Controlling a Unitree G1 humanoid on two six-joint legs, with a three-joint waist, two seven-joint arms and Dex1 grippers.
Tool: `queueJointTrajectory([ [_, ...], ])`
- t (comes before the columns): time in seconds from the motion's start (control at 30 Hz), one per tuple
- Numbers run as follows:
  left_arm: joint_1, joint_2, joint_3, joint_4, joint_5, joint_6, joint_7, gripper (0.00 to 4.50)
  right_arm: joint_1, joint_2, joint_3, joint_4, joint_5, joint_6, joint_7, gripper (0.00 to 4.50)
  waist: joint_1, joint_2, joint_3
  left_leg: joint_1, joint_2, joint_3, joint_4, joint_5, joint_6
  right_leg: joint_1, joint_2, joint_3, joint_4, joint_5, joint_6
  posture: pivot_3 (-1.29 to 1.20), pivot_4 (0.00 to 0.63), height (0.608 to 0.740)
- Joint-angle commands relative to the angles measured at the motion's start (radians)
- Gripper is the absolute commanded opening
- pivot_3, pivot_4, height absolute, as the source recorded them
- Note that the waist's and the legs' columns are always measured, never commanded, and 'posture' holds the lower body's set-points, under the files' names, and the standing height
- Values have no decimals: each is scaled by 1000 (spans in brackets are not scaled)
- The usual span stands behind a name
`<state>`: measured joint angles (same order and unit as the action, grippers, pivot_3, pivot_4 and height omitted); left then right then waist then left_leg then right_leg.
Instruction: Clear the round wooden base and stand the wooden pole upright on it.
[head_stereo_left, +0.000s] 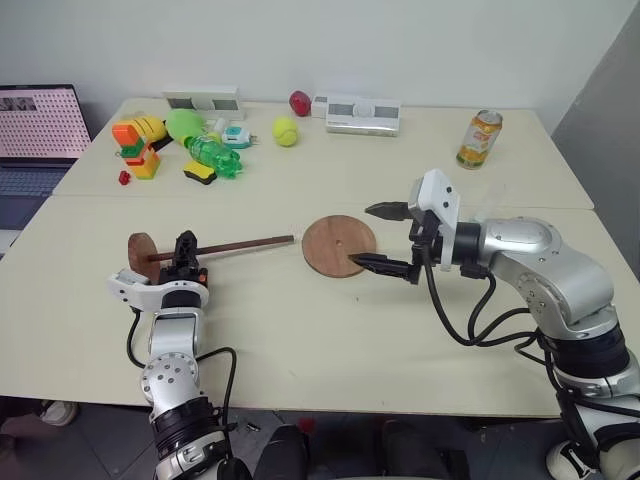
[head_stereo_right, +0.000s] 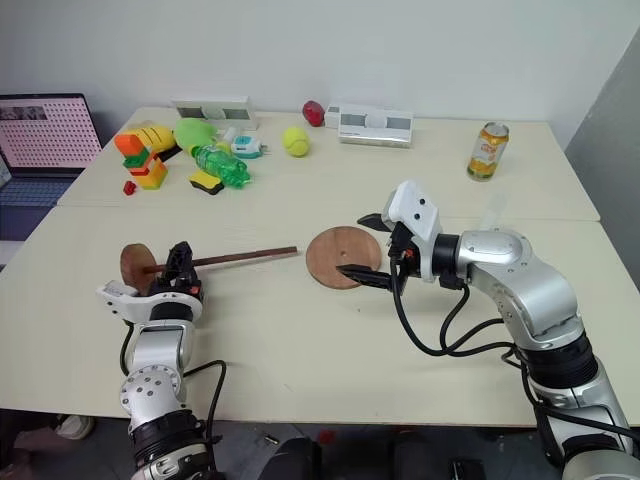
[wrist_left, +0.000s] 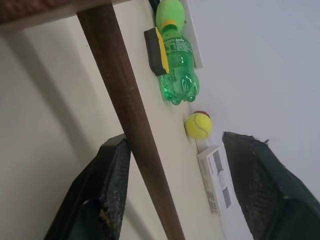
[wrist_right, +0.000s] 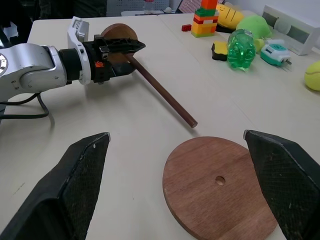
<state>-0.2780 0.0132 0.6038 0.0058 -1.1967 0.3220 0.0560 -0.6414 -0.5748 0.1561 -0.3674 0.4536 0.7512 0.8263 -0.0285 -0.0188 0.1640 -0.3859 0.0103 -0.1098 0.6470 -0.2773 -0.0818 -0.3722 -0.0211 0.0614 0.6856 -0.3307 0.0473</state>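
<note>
The round wooden base (head_stereo_left: 330, 250) lies flat mid-table with nothing on it, its centre hole (wrist_right: 219, 180) showing. The wooden pole (head_stereo_left: 245, 244) lies on the table left of the base, with its small end disc (head_stereo_left: 141, 252) at the far left. My left gripper (head_stereo_left: 185, 248) straddles the pole close to that disc. In the left wrist view one finger (wrist_left: 112, 175) touches the pole (wrist_left: 130, 110) and the other stands well apart. My right gripper (head_stereo_left: 374, 237) hovers open over the base's right edge, holding nothing.
Along the far side stand a block toy (head_stereo_left: 137, 147), a green bottle (head_stereo_left: 213, 157), a tennis ball (head_stereo_left: 285, 131), a red apple (head_stereo_left: 300, 102), a white box (head_stereo_left: 357, 113) and a drink can (head_stereo_left: 479, 139). A laptop (head_stereo_left: 35, 135) sits at the left edge.
</note>
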Motion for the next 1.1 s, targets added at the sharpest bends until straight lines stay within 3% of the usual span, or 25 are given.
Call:
queueJointTrajectory([
  [0.03, -23, 2, 17, -5, -24, -22, -8, 1920, -15, -8, -29, -16, 2, -22, -1, 4500, 0, 0, 0, 0, 0, 0, 0, 0, 0, 0, 0, 0, 0, 0, 0, 0, 150, 740],
  [0.3, -30, 15, 48, 31, -33, -35, -17, 275, -23, -8, -29, -5, 0, -24, 0, 4500, -1, 0, 0, 0, 0, 0, 0, 0, 0, 0, 0, 0, 0, 0, 0, 0, 150, 740],
  [0.57, -37, 76, 8, -24, 6, -9, -43, 236, -29, 5, -31, -3, 3, -18, -18, 4500, -1, 0, 0, 0, 0, 0, 0, 0, 0, 0, 0, 0, 0, 0, 0, 0, 150, 740],
  [0.67, -99, 209, -44, -103, -1, 90, -75, 236, -3, 3, -48, -28, 18, 1, -34, 4500, -1, -5, 3, 0, 0, 0, 0, 0, 0, -1, 0, 0, 0, 0, 0, 0, 150, 740],
  [0.73, -160, 339, -113, -129, 18, 187, -139, 236, 46, -15, -59, -55, 20, -2, -33, 4500, 1, -10, 6, -1, 1, -2, 0, 0, 0, -2, 1, -2, 2, 0, 0, 0, 150, 740],
  [0.83, -265, 459, -191, -110, 38, 276, -230, 236, 116, -23, -65, -90, 12, -6, -51, 4500, 6, -11, 6, -5, 0, -5, 1, 0, -1, -1, 0, -5, 0, 0, 0, 0, 150, 740],
  [0.93, -347, 508, -252, -68, 88, 305, -309, 236, 152, -10, -69, -114, 9, 1, -84, 4500, 1, -10, 5, -6, -2, -4, 1, 0, -1, -1, -2, -6, -3, 0, 0, 0, 150, 740],
  [1.1, -514, 542, -475, 19, 293, 287, -557, 236, 235, 27, -80, -169, -6, 14, -183, 4500, -3, -9, 6, -7, 0, -8, 0, 1, -1, -2, 0, -10, -2, 0, 0, 0, 150, 740],
])
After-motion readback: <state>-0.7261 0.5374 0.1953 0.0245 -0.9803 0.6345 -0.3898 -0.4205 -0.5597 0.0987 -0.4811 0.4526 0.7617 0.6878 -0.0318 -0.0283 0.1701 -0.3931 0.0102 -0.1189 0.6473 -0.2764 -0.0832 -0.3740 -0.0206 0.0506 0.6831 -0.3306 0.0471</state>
